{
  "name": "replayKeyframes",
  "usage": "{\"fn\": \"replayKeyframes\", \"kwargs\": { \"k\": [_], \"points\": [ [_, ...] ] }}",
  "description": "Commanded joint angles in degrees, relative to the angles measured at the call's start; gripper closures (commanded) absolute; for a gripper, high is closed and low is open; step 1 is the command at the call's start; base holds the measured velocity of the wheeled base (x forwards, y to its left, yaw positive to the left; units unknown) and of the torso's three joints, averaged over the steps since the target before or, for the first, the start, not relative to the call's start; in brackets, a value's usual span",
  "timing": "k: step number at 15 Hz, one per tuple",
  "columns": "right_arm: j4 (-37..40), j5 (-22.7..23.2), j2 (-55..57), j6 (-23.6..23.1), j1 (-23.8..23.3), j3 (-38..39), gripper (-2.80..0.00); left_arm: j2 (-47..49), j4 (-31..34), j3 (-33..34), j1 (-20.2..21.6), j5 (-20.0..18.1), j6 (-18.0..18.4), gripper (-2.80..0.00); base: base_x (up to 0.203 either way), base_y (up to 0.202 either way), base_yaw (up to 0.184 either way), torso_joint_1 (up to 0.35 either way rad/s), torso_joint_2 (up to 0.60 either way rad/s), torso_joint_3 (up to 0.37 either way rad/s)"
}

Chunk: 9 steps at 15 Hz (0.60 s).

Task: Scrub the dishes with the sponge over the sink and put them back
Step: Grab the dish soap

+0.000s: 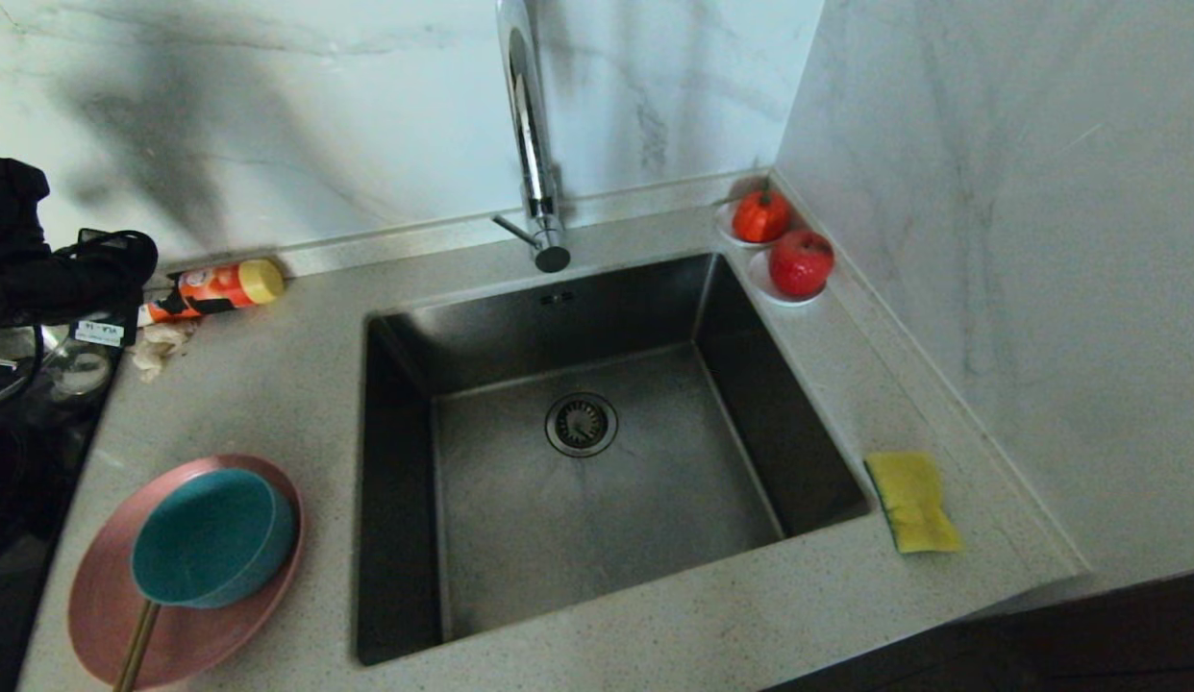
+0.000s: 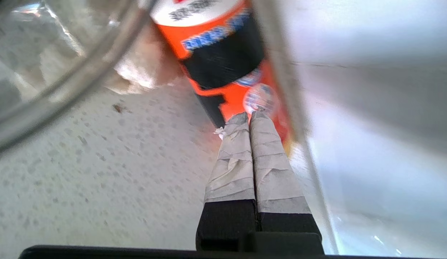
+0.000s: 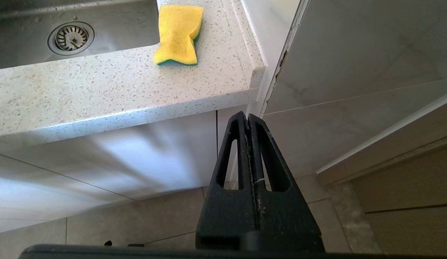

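A wide pink plate point(image 1: 102, 615) lies on the counter left of the sink point(image 1: 597, 312). On the plate rests a teal bowl point(image 1: 212, 538), with a wooden stick point(image 1: 136, 649) poking out from under it. The yellow sponge point(image 1: 912, 500) lies flat on the counter right of the sink, and it also shows as the sponge point(image 3: 178, 34) in the right wrist view. My left arm point(image 1: 49, 269) hangs at the far left, behind the plate. Its gripper point(image 2: 249, 114) is shut and empty, its tips close to an orange bottle point(image 2: 216, 46). Below the counter's front edge my right gripper point(image 3: 248, 116) is shut and empty.
The orange bottle point(image 1: 217, 288) lies on its side by the back wall, next to a crumpled rag point(image 1: 160, 348). A tall chrome tap point(image 1: 532, 144) stands behind the sink. Two saucers with red fruit point(image 1: 799, 261) sit in the back right corner. A clear glass jug rim point(image 2: 65, 79) curves close beside my left gripper.
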<state>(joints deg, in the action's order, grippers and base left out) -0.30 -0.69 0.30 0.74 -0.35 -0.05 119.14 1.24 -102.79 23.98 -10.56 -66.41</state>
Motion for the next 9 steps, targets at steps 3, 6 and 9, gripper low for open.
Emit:
{"fn": "replayKeyframes", "kwargs": {
  "k": [3, 6, 9],
  "points": [
    [-0.05, -0.01, 0.05, -0.01, 0.0, 0.0, 0.0, -2.6, -0.36, 0.75, -0.07, -0.78, 1.11, 0.0, 0.0, 0.0, 0.0, 0.0, 0.0, 0.0],
    [-0.05, -0.01, 0.05, -0.02, 0.0, -0.03, 0.0, -2.2, -0.43, 0.66, -0.07, -0.78, 1.54, -2.8, 0.0, 0.0, 0.0, 0.0, 0.0, 0.0],
    [-0.05, -0.01, 0.05, 0.04, -0.08, -0.04, 0.0, -2.8, -0.45, 0.75, -0.07, -0.44, 0.92, -2.8, 0.0, 0.0, 0.0, 0.0, 0.0, 0.0]
  ]
}}
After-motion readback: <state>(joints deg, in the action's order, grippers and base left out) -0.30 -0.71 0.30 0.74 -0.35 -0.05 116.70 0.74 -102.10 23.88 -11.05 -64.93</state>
